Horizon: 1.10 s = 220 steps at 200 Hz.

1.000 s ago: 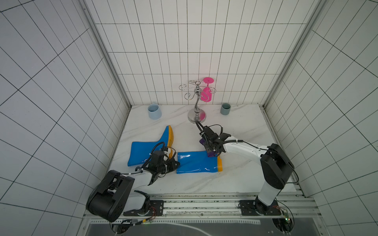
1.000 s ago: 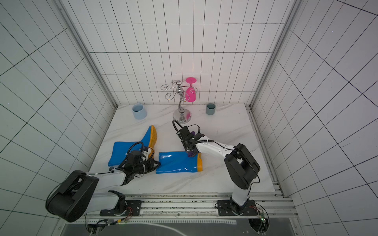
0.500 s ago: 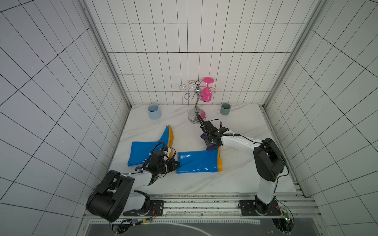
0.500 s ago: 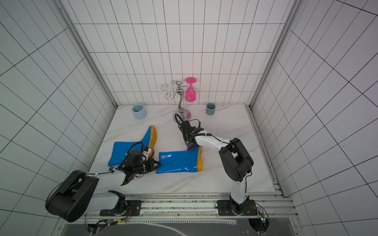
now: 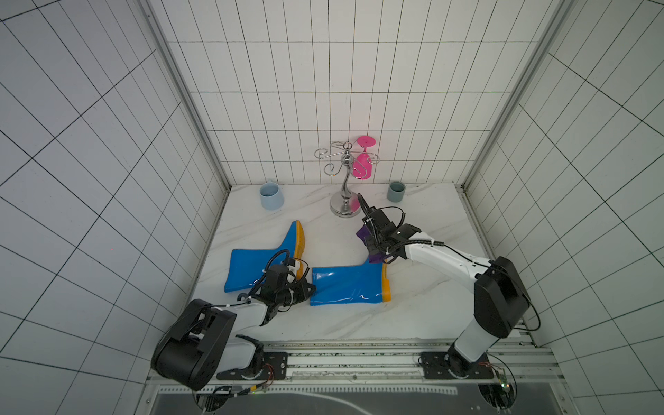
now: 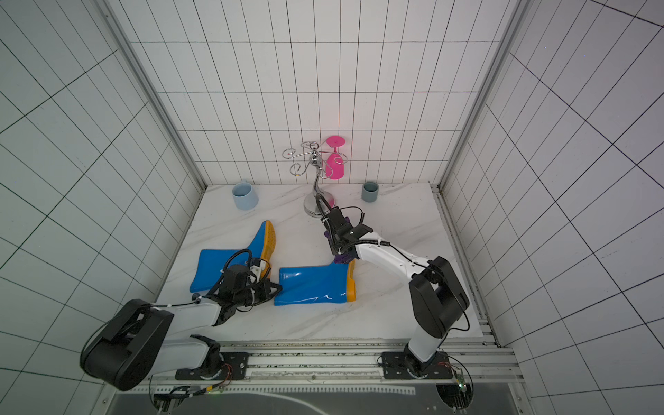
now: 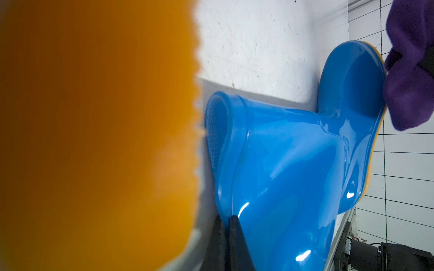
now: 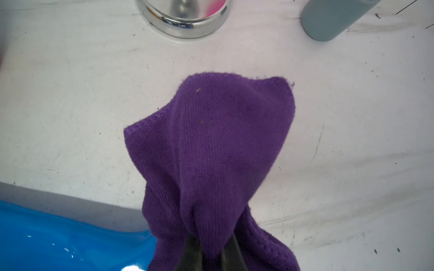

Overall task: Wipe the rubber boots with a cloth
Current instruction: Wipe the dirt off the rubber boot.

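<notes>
Two glossy blue rubber boots with orange soles lie on their sides on the marble floor. One boot (image 5: 257, 264) (image 6: 221, 266) is at the left. The other boot (image 5: 345, 287) (image 6: 310, 285) (image 7: 293, 164) is in the middle. My left gripper (image 5: 309, 287) (image 6: 278, 287) (image 7: 226, 225) is shut on the rim of the middle boot's shaft opening. My right gripper (image 5: 373, 248) (image 6: 341, 248) (image 8: 210, 246) is shut on the dark-purple cloth (image 5: 375, 258) (image 6: 343, 258) (image 7: 413, 70) (image 8: 211, 140). The cloth hangs at that boot's toe and touches its sole edge.
A chrome glass rack (image 5: 345, 208) (image 6: 316, 210) with a pink glass (image 5: 361, 167) stands just behind the right gripper. A light-blue mug (image 5: 271, 196) and a grey cup (image 5: 396, 191) (image 8: 328, 18) sit by the back wall. Tiled walls close in three sides.
My right gripper carried the cloth off the boot's toe a little toward the rack and upward. The left gripper and both boots stayed still.
</notes>
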Motion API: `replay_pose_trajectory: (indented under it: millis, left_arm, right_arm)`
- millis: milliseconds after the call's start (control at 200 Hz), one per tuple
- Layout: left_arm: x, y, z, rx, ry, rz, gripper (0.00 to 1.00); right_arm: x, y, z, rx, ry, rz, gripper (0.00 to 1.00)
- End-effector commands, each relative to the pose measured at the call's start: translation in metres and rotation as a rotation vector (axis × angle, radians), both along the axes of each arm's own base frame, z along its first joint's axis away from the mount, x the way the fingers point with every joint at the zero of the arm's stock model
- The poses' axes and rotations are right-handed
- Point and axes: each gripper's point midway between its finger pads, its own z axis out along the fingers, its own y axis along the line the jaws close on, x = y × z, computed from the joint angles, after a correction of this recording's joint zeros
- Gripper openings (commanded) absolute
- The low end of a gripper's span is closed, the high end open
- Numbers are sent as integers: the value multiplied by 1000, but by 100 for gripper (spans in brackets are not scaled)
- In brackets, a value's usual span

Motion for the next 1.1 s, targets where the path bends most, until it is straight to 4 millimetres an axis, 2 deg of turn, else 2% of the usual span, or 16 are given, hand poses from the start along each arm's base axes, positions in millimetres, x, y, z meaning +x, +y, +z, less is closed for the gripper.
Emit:
replay_pose_trajectory:
  millis: [0, 155, 350, 600, 895, 974, 1094]
  left_arm:
    - [-21, 3, -18, 14, 92, -21, 0]
    - [-22, 3, -18, 14, 95, -21, 0]
    - [-21, 3, -17, 15, 92, -20, 0]
    - [-21, 3, -18, 15, 93, -21, 0]
    - [-21, 3, -18, 18, 92, -19, 0]
    - [-21, 3, -18, 18, 93, -18, 0]
    - [-21, 3, -18, 17, 94, -19, 0]
  right_arm:
    - [-28, -10, -31, -36, 95, 3, 0]
    - [-46, -11, -51, -42, 150, 17, 0]
    - [-76, -8, -63, -39, 190, 38, 0]
    - [-116, -3, -72, -29, 245, 64, 0]
    - [-164, -7, -73, -5, 303, 75, 0]
    - [-177, -9, -78, 4, 336, 77, 0]
    - [-184, -13, -82, 3, 343, 65, 0]
